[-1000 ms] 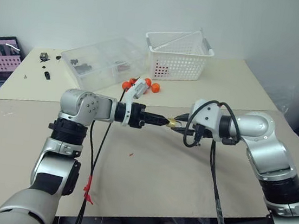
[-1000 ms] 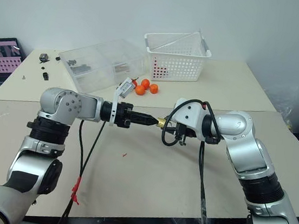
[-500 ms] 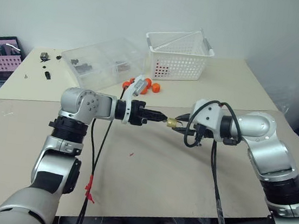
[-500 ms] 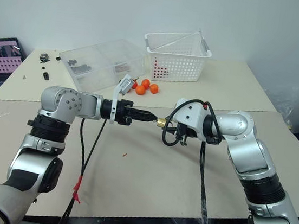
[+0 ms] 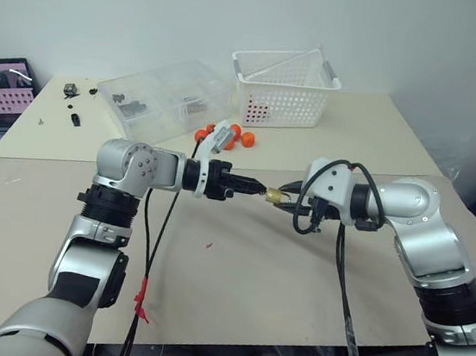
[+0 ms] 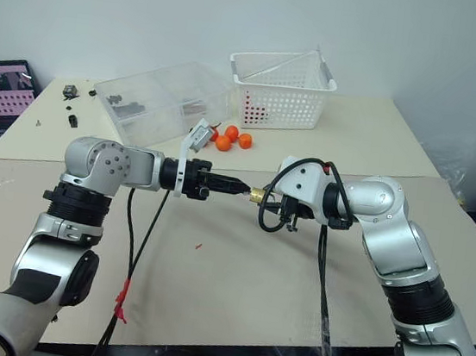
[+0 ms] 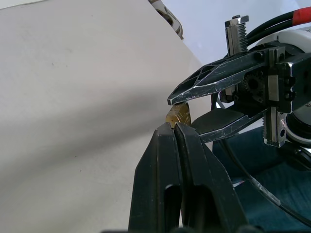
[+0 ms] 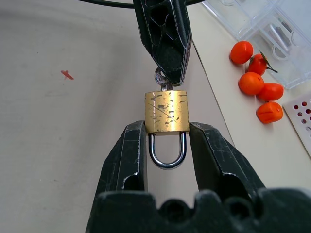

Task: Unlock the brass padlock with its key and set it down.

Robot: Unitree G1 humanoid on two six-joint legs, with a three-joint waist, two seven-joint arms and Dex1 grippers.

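The brass padlock [image 8: 166,111] is being held above the table [image 5: 252,275] between the two fingers of the right gripper [image 8: 166,145], the jaws being pressed against its sides and the shackle being pointed back toward the wrist. The key [image 8: 160,77] is being pinched at its head by the left gripper [image 8: 170,73], whose jaws are closed on it; the key is seated in the underside of the padlock body. In the head views, both grippers are being held tip to tip at mid-table, the left at 9 o'clock of the padlock and the right at 3 o'clock. A white basket [image 5: 284,88] is standing at 12 o'clock, a clear plastic box [image 5: 161,99] at 11 o'clock, and orange fruits [image 8: 257,97] between them and the grippers. A tiny red speck [image 5: 209,246] is lying at 7 o'clock.
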